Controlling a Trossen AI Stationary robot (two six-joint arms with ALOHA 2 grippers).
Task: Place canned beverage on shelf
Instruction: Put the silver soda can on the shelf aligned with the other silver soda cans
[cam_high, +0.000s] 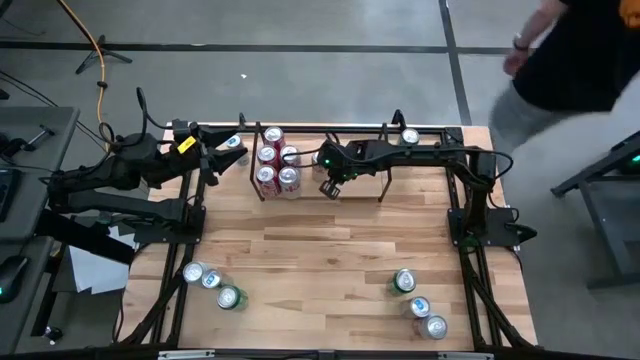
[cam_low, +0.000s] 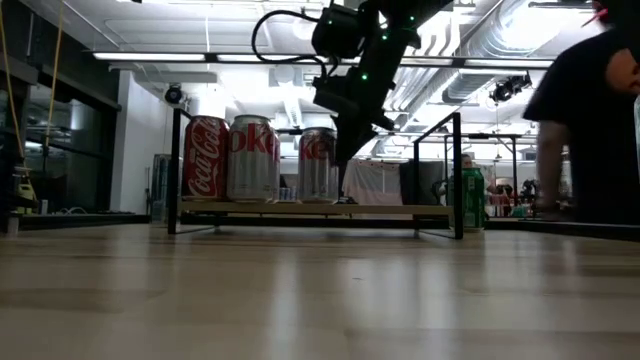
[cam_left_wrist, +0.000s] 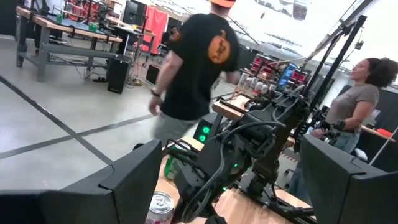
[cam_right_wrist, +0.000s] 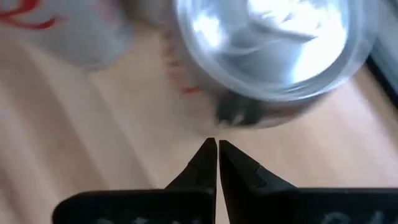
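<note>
Canned beverage, a silver-topped can with red lettering (cam_right_wrist: 267, 50), stands upright on the light wood base of the shelf, right in front of the right gripper (cam_right_wrist: 217, 146), whose two dark pointed fingers are pinched tight together on nothing, tips just short of the can's side. From above, that right gripper (cam_high: 331, 186) hangs over the shelf just beside the cluster of red and silver cans (cam_high: 277, 163), five tops showing packed together at the shelf's left end. The shelf (cam_high: 385, 180), a low rack of thin black metal rods on a pale wooden board, sits along the far edge of the wooden table (cam_high: 320, 250), about midway. At table level the cans (cam_low: 250, 158) stand in a row on the shelf (cam_low: 320, 210), one red, the others silver with red print, and the right gripper (cam_low: 345, 150) comes down from above just beside the rightmost one. A green can (cam_low: 466, 198) stands upright by the shelf's right end post. The left gripper (cam_high: 222, 157) waits at the far left corner of the table, its fingers (cam_left_wrist: 134, 180) spread apart and holding nothing. Three more cans (cam_high: 210, 283) lie grouped near the front left corner, and three others (cam_high: 418, 300) near the front right corner. A person in a black shirt (cam_high: 570, 50) stands beyond the far right corner.
</note>
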